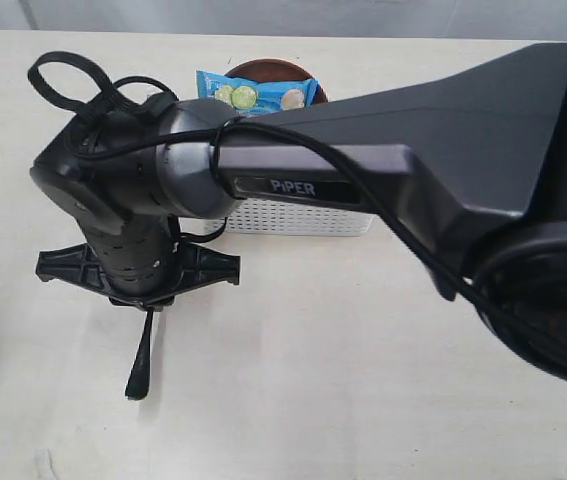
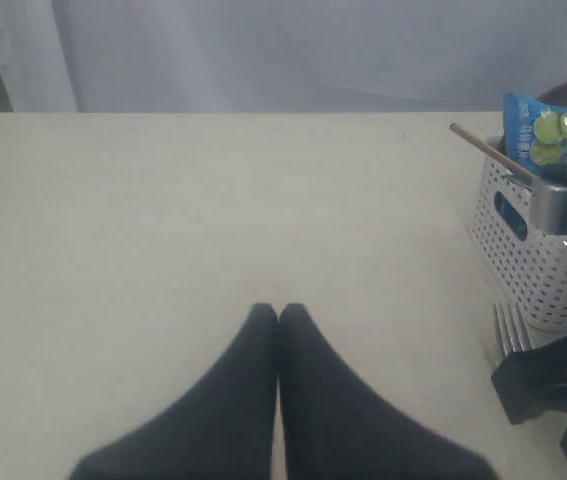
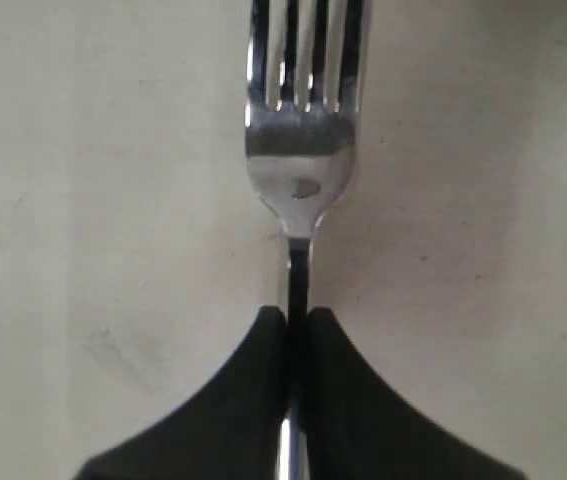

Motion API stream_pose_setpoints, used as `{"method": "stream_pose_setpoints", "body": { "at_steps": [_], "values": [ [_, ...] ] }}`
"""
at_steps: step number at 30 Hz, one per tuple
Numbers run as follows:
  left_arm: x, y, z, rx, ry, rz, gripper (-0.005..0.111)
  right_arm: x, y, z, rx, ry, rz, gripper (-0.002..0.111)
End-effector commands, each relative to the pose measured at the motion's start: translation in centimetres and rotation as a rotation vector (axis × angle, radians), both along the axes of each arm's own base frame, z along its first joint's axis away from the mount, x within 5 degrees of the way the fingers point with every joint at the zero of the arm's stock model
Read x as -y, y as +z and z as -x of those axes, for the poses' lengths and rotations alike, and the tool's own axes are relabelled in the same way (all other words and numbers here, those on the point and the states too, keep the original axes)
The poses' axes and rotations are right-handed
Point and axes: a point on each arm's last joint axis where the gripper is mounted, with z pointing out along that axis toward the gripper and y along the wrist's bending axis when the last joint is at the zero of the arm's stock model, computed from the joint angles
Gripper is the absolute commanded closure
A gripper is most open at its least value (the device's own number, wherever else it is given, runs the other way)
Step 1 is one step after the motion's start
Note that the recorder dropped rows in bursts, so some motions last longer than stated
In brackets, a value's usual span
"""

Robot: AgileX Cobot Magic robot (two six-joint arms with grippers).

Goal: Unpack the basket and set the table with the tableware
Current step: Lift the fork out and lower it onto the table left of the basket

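The right gripper (image 3: 296,315) is holding the fork (image 3: 300,170) by its thin neck. The two dark fingers are pressing narrow on the steel from both sides, and the tines are pointing straight out beyond the fingertips. The bare table (image 3: 113,200) is lying close under the fingers, and the fork is throwing a soft shadow just beside itself. So I am judging that it is hanging low over the top, but I cannot tell if the tines are touching the wood. The basket (image 2: 538,260) is standing near these fingers, off to one side, with a chopstick (image 2: 488,150) and the blue chip bag (image 2: 548,130) sticking up out of it.

The step in hand, as I am reading it, is laying the fork down. To do it well, the fingers should be going down slowly until the whole fork is resting flat, and only then opening. A piece gripped by the neck can be tipping or rolling when it is let go from a height. After opening, the fingers should be rising straight up, without dragging the handle and without pushing the tines toward the basket wall.

The left gripper (image 2: 279,310) is hovering over bare table with its fingers pressed together on nothing, and no tableware is lying by them
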Motion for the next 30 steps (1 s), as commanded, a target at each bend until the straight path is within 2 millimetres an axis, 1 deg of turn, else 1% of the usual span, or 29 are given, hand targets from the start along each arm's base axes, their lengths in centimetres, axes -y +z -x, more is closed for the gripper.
{"method": "stream_pose_setpoints", "body": {
  "at_steps": [1,6,14,26,28,30],
  "values": [
    [0.04,-0.02,-0.01,0.010,-0.008,0.002,0.107,0.20,-0.51,-0.48,0.020,0.003,0.007,0.109],
    [0.04,-0.02,-0.01,0.010,-0.008,0.002,0.107,0.35,-0.48,-0.68,0.041,-0.010,0.022,0.109],
    [0.04,-0.02,-0.01,0.010,-0.008,0.002,0.107,0.69,-1.06,-1.41,0.063,-0.008,0.047,0.109],
    [0.04,-0.02,-0.01,0.010,-0.008,0.002,0.107,0.67,-1.24,-1.46,0.066,-0.018,0.048,0.108],
    [0.04,-0.02,-0.01,0.010,-0.008,0.002,0.107,0.67,-1.34,-1.46,0.065,-0.018,0.050,0.101],
    [0.04,-0.02,-0.01,0.010,-0.008,0.002,0.107,0.65,-1.34,-1.47,0.066,-0.017,0.048,0.089]
  ]
}}
